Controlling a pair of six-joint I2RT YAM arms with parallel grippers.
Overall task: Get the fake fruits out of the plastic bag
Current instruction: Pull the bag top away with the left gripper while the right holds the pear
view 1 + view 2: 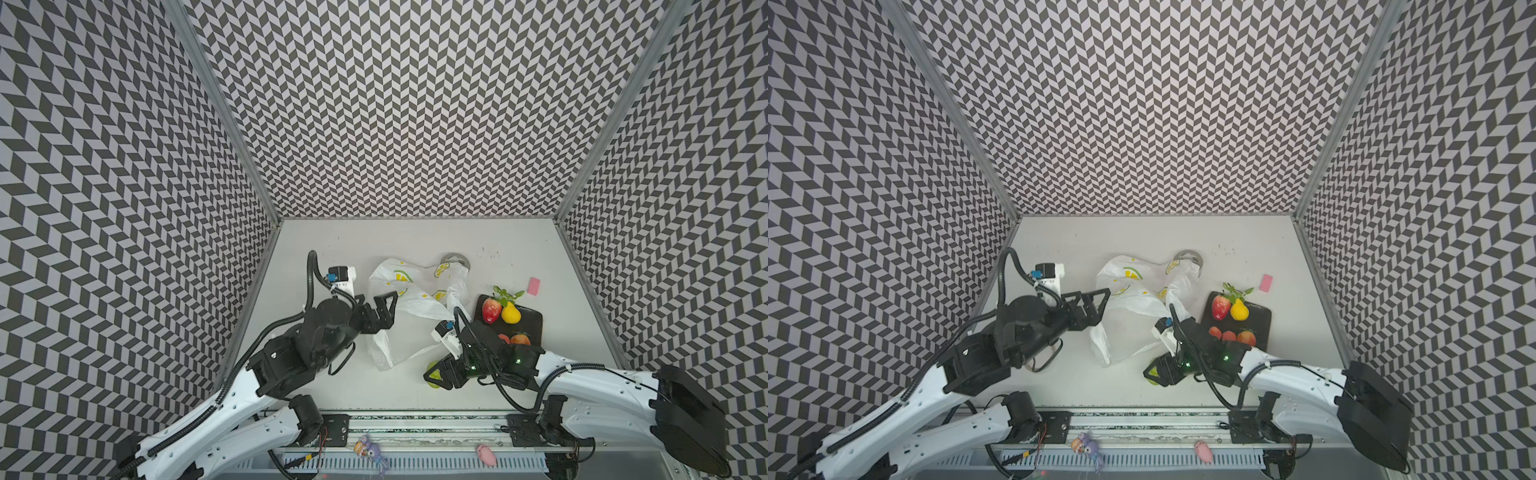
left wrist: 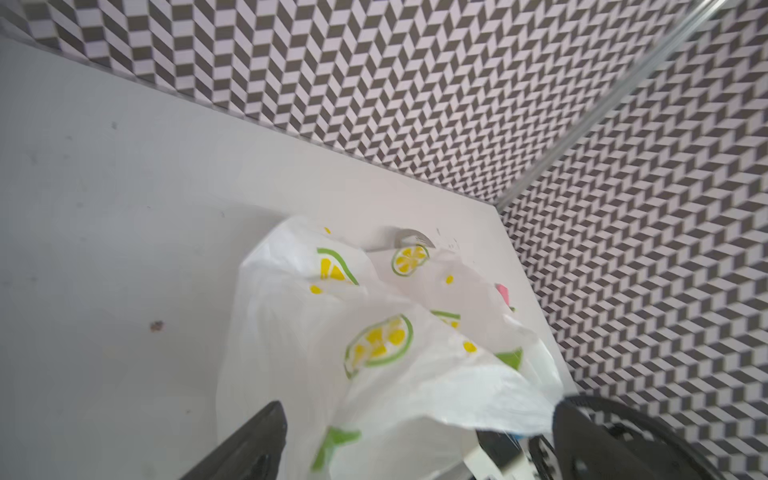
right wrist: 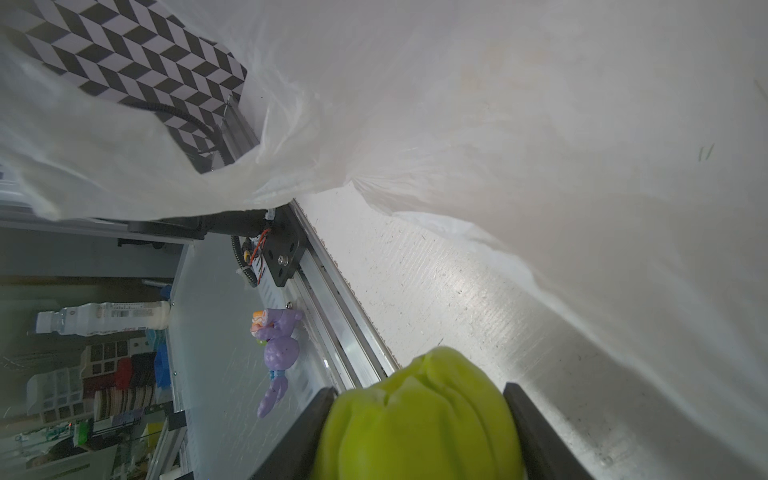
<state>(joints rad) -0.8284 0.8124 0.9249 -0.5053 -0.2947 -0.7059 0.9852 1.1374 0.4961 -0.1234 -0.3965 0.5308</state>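
The plastic bag, white with lemon-slice prints, lies crumpled mid-table. My left gripper is open at the bag's left edge. In the left wrist view its fingers stand wide apart, with loose bag film between them. My right gripper is shut on a green ribbed fruit, outside the bag near the table's front. A strawberry, a yellow pear and red apple-like pieces lie on a black tray.
A tape roll sits behind the bag and a pink block lies right of it. A purple toy and a pink toy lie on the front rail. Patterned walls close in the left, back and right.
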